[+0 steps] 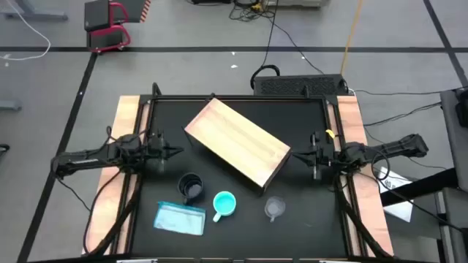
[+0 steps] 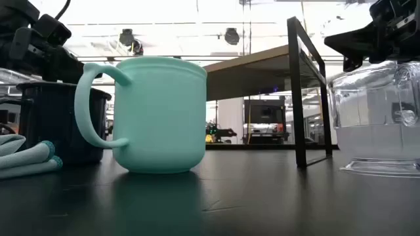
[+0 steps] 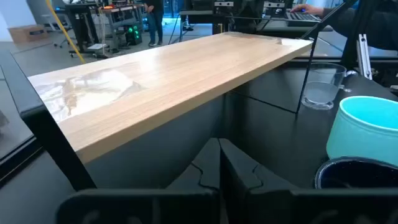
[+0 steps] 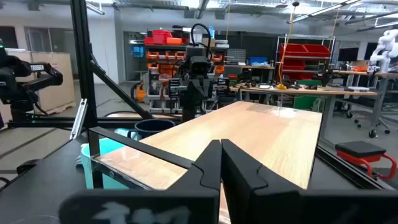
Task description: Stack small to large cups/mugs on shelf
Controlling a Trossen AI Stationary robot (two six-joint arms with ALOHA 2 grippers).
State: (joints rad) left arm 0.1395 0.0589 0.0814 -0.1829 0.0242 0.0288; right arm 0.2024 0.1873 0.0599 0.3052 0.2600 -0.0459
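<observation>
Three cups (image 1: 224, 204) nr shelf (image 1: 238, 141), apparently unstacked

A grey floor (image 1: 183, 29) crossed by dark tape lines (image 1: 219, 49) surrounds the table, with a red and black stand (image 1: 107, 25) on it at the far left, loose cables (image 1: 281, 36) trailing over it and a yellow pole (image 1: 352, 33) leaning across it. Beyond the table the room is a bright workshop with a lit ceiling (image 2: 177, 19), shelves of red and orange bins (image 4: 165, 46) and a red rack (image 4: 308, 59). Workbenches (image 4: 292, 93) crowded with tools stand behind, and a cardboard box (image 3: 28, 32) sits on the floor at one side.
</observation>
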